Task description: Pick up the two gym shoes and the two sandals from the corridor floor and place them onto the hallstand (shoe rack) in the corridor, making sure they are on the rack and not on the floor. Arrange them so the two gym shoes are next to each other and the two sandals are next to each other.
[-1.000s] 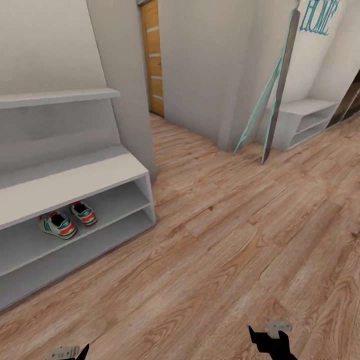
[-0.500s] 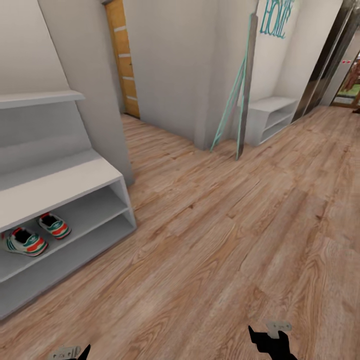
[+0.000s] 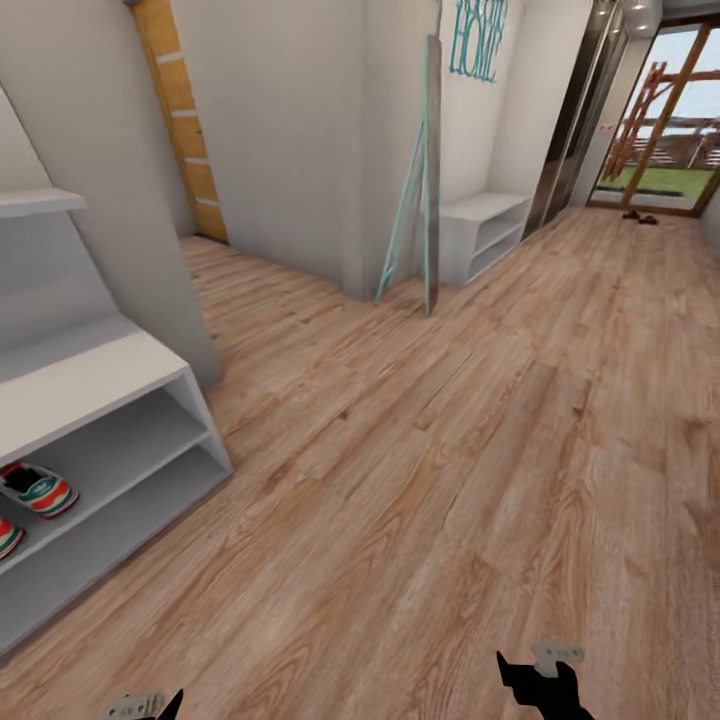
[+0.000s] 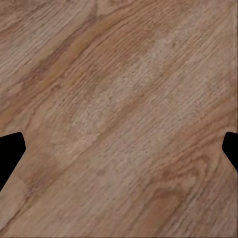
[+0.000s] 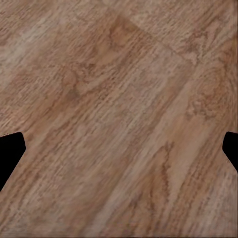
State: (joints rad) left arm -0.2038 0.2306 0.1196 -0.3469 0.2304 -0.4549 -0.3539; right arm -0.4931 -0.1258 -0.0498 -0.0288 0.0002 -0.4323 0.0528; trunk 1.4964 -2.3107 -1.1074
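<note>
Two cream-white gym shoes [image 3: 38, 490] with green stripes and red patches sit side by side on the upper open shelf of the light-grey hallstand [image 3: 110, 375] at the far left; the nearer shoe [image 3: 5, 537] is cut off by the picture's edge. Two small dark shapes, apparently the sandals [image 3: 638, 216], lie on the corridor floor [image 3: 420, 470] far off by the glass door. My left gripper [image 3: 150, 705] and right gripper [image 3: 540, 675] hang low at the bottom edge. In the wrist views the left gripper [image 4: 119, 148] and right gripper [image 5: 119, 148] are open over bare planks.
A white two-shelf bench [image 3: 485, 235] stands under teal "HOME" lettering [image 3: 475, 40], with a tall board on a teal frame [image 3: 430, 180] leaning beside it. An orange door [image 3: 185, 130] is at the back left. A glass door [image 3: 660, 110] closes the corridor's far right end.
The camera has swung to the right, so the hallstand and shoes now sit at the picture's left edge, and the glass door and the dark shapes came into view. Both grippers hold still.
</note>
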